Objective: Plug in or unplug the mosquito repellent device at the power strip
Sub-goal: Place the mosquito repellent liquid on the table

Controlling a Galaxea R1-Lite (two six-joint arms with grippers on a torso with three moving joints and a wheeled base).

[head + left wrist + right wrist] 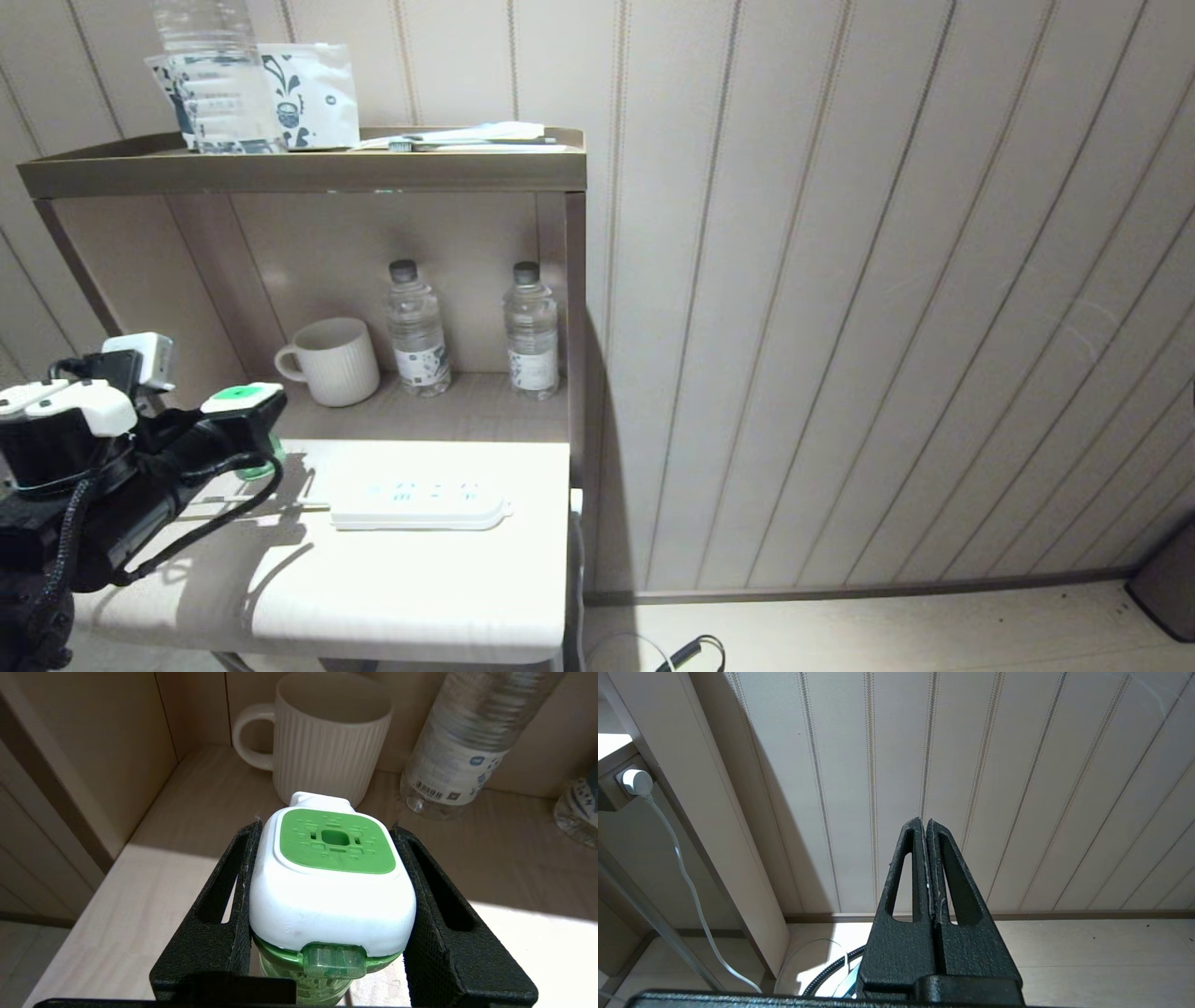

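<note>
Mosquito repellent device [332, 877] sits clamped in the left gripper [329, 891], left of the power strip [417, 504]

Left gripper [332, 891] clamped on the device [332, 877], arm low at left; right gripper [926, 828] pressed shut.

A ribbed white mug [329, 361] stands in a wooden shelf unit's [299, 173] open niche, two clear water bottles [417, 329] upright beside it. On the top ledge, a larger bottle [217, 75] fronts a printed white pouch [313, 93], a packaged toothbrush [467, 138] alongside. Striped wall panelling [887, 280] runs to the right.
</note>
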